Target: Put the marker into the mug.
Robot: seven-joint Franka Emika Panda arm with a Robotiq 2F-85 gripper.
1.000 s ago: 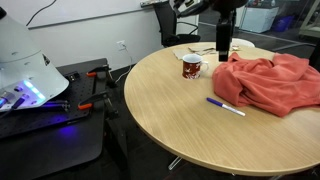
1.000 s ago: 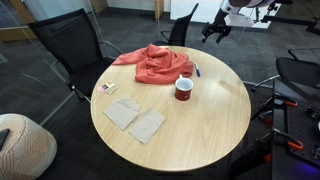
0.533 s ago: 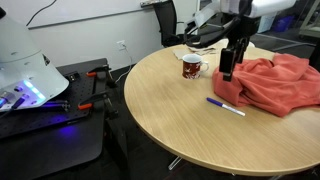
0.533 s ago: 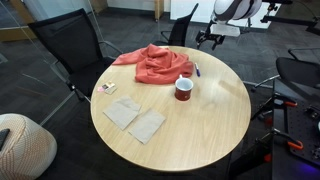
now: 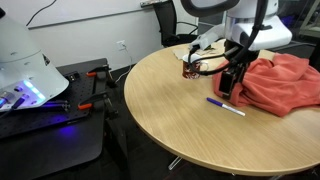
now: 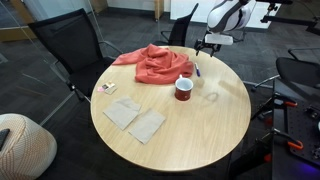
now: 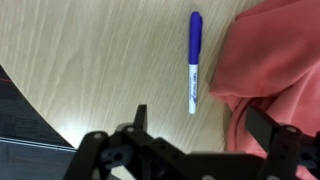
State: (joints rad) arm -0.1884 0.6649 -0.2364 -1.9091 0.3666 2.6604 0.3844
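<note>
"Blue-purple marker point(image 7: 194, 60) flat on a pale wood bench point(image 5: 165, 115): what is new here?" asks the picture desk.

"I am. A second ago my claw point(image 5: 228, 86) hung high over the far edge. Now it has come down low over the bench, near the marker and just beside the red cloth point(image 5: 275, 80). In the wrist view its fingers point(image 7: 140, 115) stand wide apart with nothing between them (the grasp, I judge, comes next)."

"And what stays unseen?"

"The mug point(image 6: 184, 88) stands apart from the marker, outside the wrist view, and in an exterior view my arm and cables half cover it. The marker's white end does not touch the cloth."
</note>
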